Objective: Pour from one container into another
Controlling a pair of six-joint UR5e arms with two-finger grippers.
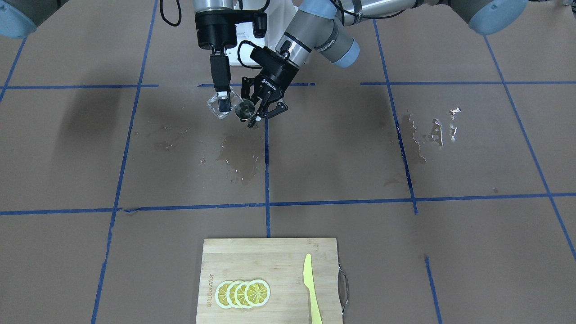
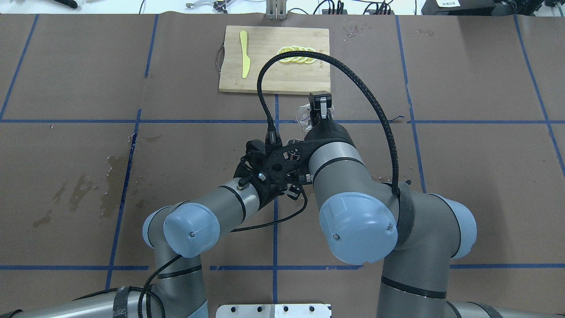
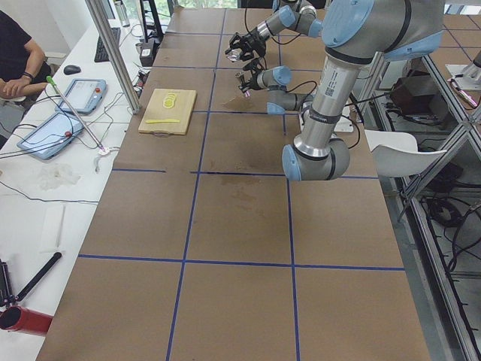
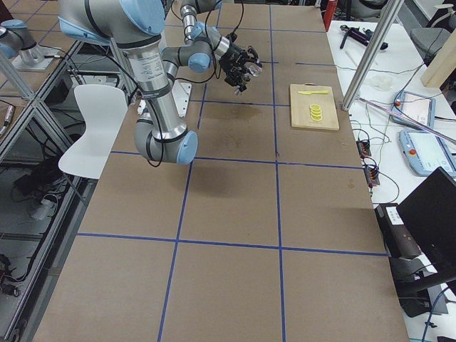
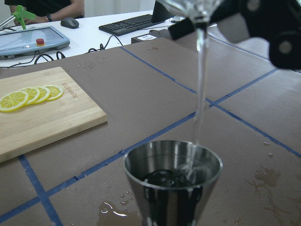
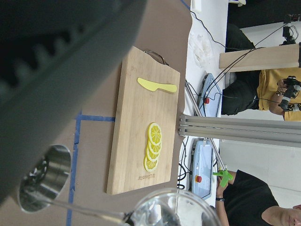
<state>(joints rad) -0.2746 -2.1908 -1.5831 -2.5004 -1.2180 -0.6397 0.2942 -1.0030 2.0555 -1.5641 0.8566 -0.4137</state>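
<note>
My right gripper [image 1: 222, 102] points down at a slant, shut on the clear glass cup [image 1: 215, 108], which it holds tipped toward the jigger. In the left wrist view a thin stream of water [image 5: 200, 94] falls from the glass cup [image 5: 190, 5] into the steel jigger [image 5: 173, 181], where liquid shows in the bowl. My left gripper [image 1: 258, 107] is shut on the jigger [image 1: 245, 109], holding it upright well above the table, beside and below the glass. In the overhead view the right gripper [image 2: 321, 108] and glass cup [image 2: 303, 115] show, while the jigger is hidden under the wrists.
Water puddles [image 1: 238, 157] lie on the brown paper under the grippers, with more spilled water [image 1: 427, 135] off to one side. A wooden cutting board [image 1: 279, 256] with lemon slices [image 1: 243, 293] and a yellow knife [image 1: 311, 288] sits at the far edge.
</note>
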